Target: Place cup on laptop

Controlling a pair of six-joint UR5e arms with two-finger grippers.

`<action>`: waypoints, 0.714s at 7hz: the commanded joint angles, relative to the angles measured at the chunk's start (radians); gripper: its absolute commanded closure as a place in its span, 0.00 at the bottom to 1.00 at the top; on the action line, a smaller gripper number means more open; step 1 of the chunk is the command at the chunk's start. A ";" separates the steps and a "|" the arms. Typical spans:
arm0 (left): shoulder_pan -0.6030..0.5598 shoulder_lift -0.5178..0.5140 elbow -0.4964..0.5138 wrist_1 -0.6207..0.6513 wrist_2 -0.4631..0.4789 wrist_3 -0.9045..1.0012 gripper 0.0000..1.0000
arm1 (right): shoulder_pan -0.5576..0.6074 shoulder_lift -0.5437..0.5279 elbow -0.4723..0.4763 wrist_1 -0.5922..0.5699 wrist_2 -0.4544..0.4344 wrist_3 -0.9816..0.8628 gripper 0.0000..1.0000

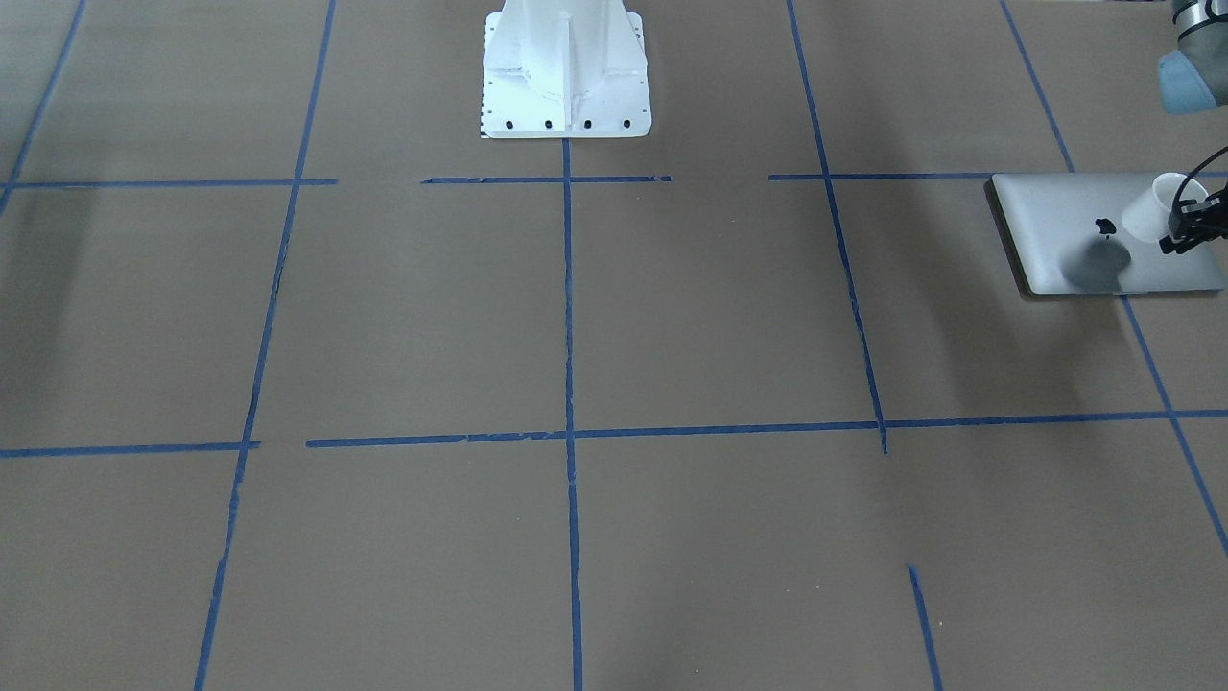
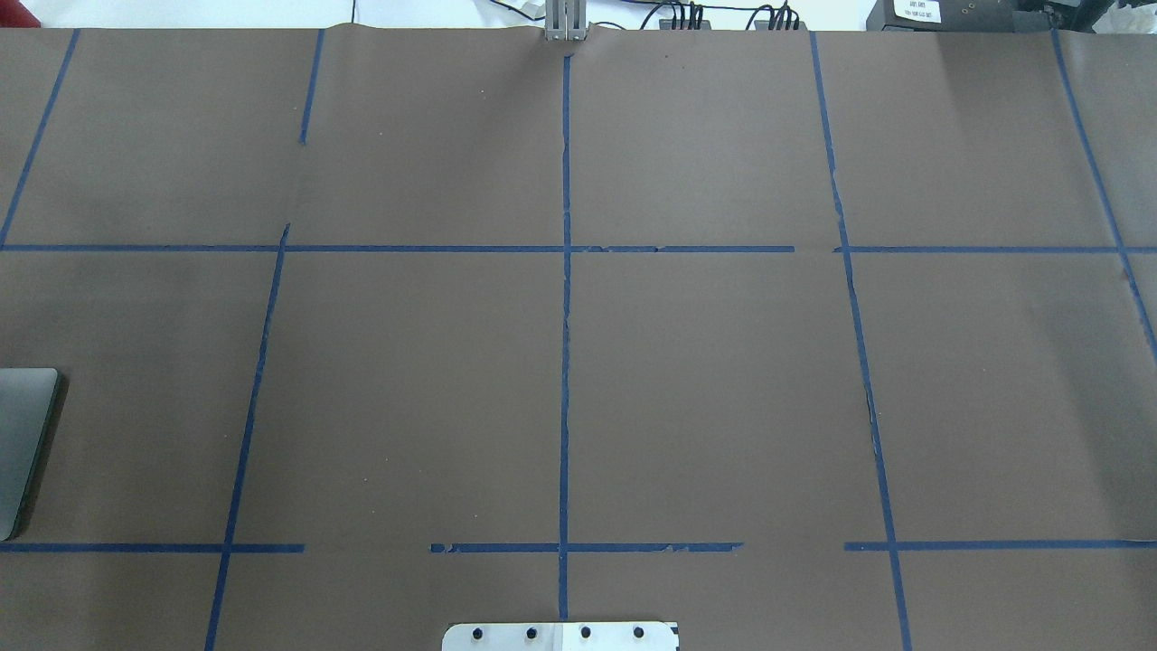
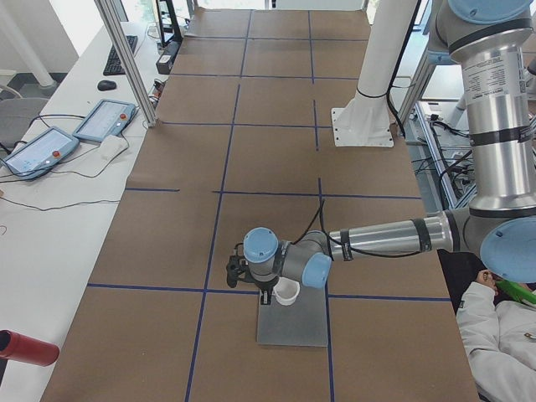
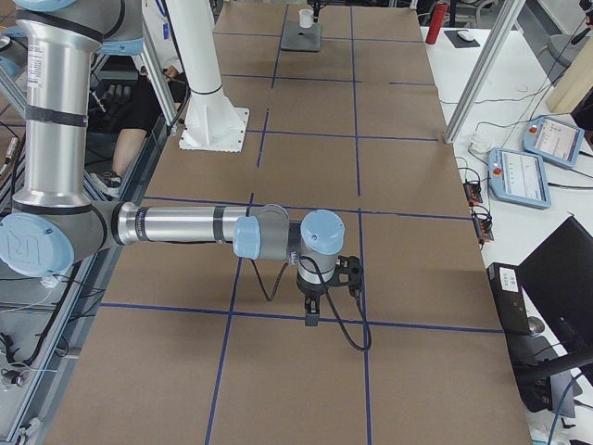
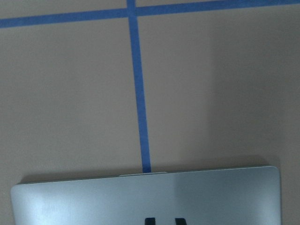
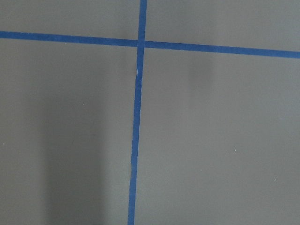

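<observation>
The silver-grey laptop point(image 1: 1065, 216) lies closed on the table on my left side; only its corner shows in the overhead view point(image 2: 23, 434). The white cup point(image 1: 1151, 206) hangs tilted above the laptop's lid and casts a shadow on it. My left gripper point(image 1: 1182, 235) is shut on the cup's handle. From the left side, the cup point(image 3: 286, 291) is over the laptop point(image 3: 293, 327). The left wrist view shows the laptop's edge point(image 5: 140, 199) but not the cup. My right gripper point(image 4: 310, 320) points down over bare table; I cannot tell whether it is open or shut.
Brown table paper with blue tape lines point(image 1: 569, 288). The white robot base point(image 1: 564, 72) stands at the table's robot side. Tablets point(image 3: 100, 121) and cables lie on a side bench. A person sits beside the robot point(image 3: 502, 335).
</observation>
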 commanded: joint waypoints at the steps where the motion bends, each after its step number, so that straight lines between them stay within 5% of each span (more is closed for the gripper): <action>1: 0.007 0.011 0.053 -0.086 0.002 -0.041 1.00 | 0.000 0.000 0.000 0.000 0.001 0.000 0.00; 5: 0.070 0.022 0.052 -0.179 0.001 -0.146 1.00 | 0.000 0.000 0.000 0.000 0.001 0.000 0.00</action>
